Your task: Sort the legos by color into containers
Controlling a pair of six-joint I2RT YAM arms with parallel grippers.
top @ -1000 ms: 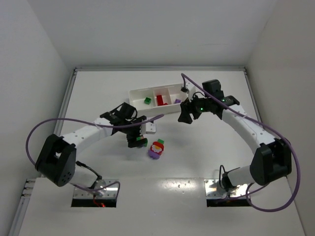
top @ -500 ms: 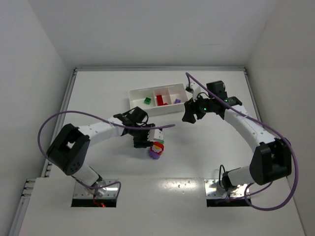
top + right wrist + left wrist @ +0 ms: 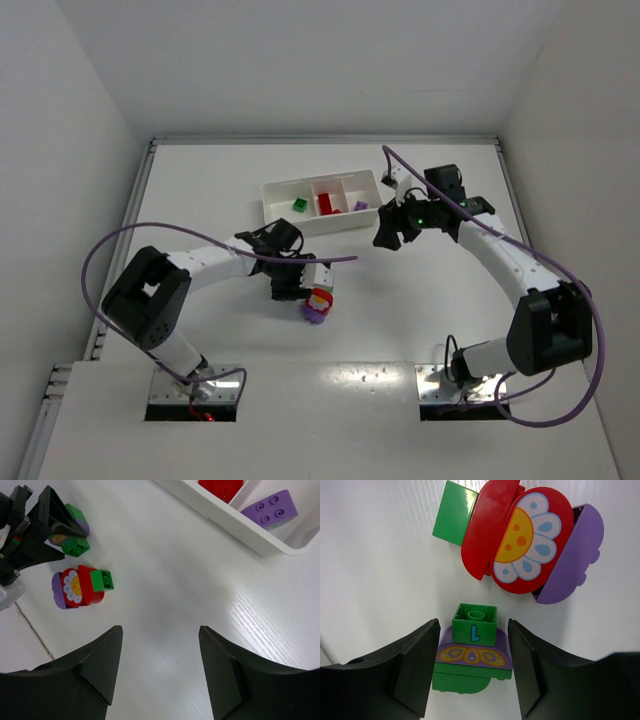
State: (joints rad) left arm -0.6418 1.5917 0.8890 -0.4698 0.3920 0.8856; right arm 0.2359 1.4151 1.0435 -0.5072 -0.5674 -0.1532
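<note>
Your left fingers [image 3: 415, 670] have moved in around the green-and-purple clump [image 3: 472, 650].
They straddle it, spread apart and gripping nothing, so pinching looks next; your right fingers [image 3: 95, 670] are spread wide, empty.

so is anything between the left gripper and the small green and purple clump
Nothing visible. The green and purple clump sits between the open fingers of the left gripper; the red flower clump lies beyond it, apart.

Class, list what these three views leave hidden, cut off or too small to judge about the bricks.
Top view: left gripper mostly covers the green-purple clump.
Right wrist view: top edge cuts off the tray; its green compartment is out of frame.
Top view: tray bricks too small to count.
</note>
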